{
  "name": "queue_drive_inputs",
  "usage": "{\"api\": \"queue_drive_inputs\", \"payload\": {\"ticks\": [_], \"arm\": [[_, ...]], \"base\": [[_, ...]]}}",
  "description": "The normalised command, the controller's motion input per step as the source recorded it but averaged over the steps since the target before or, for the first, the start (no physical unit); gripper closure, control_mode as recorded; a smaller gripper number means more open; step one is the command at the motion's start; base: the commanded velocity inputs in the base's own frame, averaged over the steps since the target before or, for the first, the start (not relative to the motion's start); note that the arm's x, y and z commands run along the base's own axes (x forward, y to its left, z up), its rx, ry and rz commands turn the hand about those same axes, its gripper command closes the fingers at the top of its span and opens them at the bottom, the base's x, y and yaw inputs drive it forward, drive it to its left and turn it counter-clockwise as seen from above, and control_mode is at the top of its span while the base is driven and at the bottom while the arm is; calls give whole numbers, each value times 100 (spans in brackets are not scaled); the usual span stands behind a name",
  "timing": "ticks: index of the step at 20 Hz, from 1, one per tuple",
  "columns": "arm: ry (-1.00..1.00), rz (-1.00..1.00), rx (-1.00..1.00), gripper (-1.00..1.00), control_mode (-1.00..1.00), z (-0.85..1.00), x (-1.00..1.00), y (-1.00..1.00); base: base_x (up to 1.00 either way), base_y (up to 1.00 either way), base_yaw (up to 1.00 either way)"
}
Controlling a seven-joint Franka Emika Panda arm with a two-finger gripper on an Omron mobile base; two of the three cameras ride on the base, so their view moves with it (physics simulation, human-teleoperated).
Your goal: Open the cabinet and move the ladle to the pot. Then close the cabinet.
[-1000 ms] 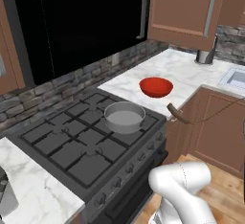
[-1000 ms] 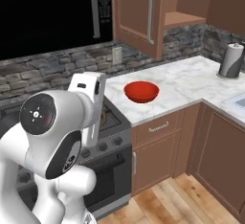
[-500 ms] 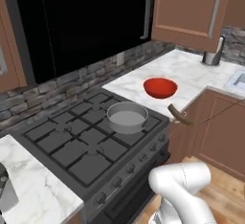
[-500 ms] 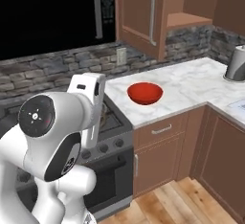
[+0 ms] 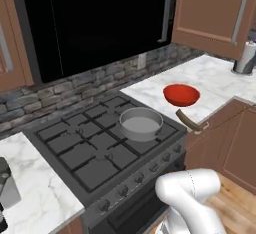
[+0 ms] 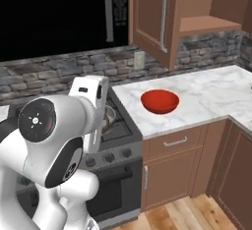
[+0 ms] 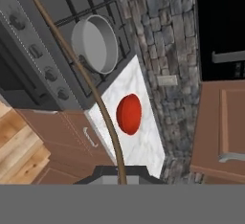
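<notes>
Beside the stove front, pincer state unclear, ladle (image 7: 91,86) running from it; pot (image 5: 141,123) on burner, cabinet (image 6: 153,20) door ajar.

Arm (image 6: 88,111) folded low, tool around ladle (image 7: 91,89) handle

The cabinet (image 6: 162,17) of reddish-brown wood stood open, its panelled door with a long silver bar handle swung outward, baring a shelf inside. The pot (image 5: 141,123), shallow, round and grey with a pale interior, sat on a front burner of the stove, left of the cabinet. The ladle (image 7: 91,89), thin and dark brown, hung in the air beside the pot, its long curved handle crossing the hand view.
</notes>
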Motion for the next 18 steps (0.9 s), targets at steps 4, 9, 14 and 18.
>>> {"api": "queue_drive_inputs", "payload": {"ticks": [4,9,14,18], "arm": [[0,0,0,100,100,0,0,0],[0,0,0,100,100,0,0,0],[0,0,0,100,100,0,0,0],[0,0,0,100,100,0,0,0]], "base": [[49,-3,23],[57,-6,14],[62,-2,15],[60,-10,17]]}}
